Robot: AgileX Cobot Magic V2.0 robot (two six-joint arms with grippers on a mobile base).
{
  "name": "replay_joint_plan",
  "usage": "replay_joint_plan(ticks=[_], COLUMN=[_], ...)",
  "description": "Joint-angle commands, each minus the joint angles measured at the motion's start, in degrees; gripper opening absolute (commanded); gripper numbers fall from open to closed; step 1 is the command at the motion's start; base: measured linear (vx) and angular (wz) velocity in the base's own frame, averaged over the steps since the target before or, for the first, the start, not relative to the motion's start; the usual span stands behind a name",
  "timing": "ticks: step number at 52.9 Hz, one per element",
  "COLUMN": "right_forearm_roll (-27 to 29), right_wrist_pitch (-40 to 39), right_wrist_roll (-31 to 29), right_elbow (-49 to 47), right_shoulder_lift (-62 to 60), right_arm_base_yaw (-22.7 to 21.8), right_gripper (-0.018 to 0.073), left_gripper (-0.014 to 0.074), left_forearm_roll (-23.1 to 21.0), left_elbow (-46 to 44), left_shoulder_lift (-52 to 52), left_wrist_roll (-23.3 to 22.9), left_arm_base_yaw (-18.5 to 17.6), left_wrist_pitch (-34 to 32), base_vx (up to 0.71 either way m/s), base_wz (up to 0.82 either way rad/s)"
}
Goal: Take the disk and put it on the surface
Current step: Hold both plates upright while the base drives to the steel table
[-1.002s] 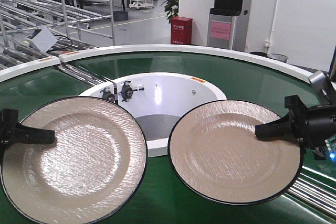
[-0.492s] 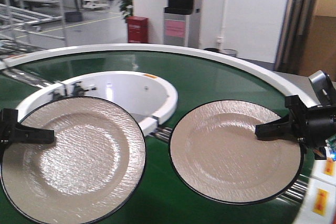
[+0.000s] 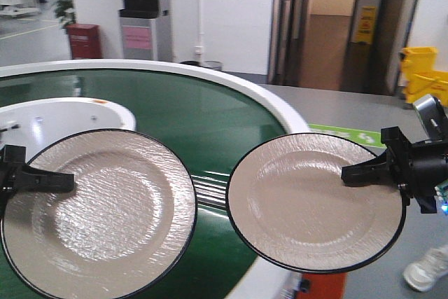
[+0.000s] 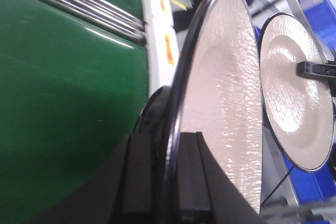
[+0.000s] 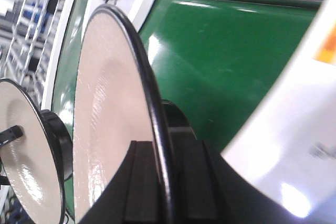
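- The left disk (image 3: 98,218), a round beige plate with a rippled glossy face and a thin black rim, is held in the air, its face tilted toward the front camera.
- The black left gripper (image 3: 66,182) holds it at its left edge. In the left wrist view the jaws are closed narrowly on the rim, one finger (image 4: 139,182) on each side of it.
- The right disk (image 3: 315,201), of the same make, is held just beside the left one, with a small gap between their rims.
- The black right gripper (image 3: 350,173) clamps its right edge. In the right wrist view the rim is pinched between two fingers (image 5: 186,182).
- In the front view the left disk lies over the green conveyor belt (image 3: 210,124).
- The right disk overlaps the belt's curved white outer rim (image 3: 269,103) and the grey floor (image 3: 350,110) beyond it.
- Neither disk touches the belt.
- Yellow bins (image 3: 423,75) stand at the far right.
- A white shoe (image 3: 427,271) shows on the floor at the lower right corner.
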Motion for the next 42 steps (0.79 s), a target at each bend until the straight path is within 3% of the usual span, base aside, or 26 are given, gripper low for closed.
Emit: replay_joint_plan(ticks=[1,42], right_forearm_roll=[7.46,7.15], right_wrist_pitch=[0.98,2.67], right_wrist_roll=[0.18,0.18], right_elbow=[-1.66,-1.66], right_shoulder_lift=[-2.98,-3.54], right_arm_base_yaw=[-0.18,-0.18], right_gripper=[-0.0009,-0.0009], left_gripper=[-0.0002,-0.0002], left_forearm_roll=[-7.92,-7.53], left_elbow=[-1.94,-1.94], left_shoulder_lift=[-2.47,-2.45], left_wrist_roll=[-0.85,-0.85], left_arm_base_yaw=[-0.22,-0.38], left_wrist_pitch=[1.09,1.32], base_vx=[-0.12,-0.08], base_wz=[-0.48,-0.36])
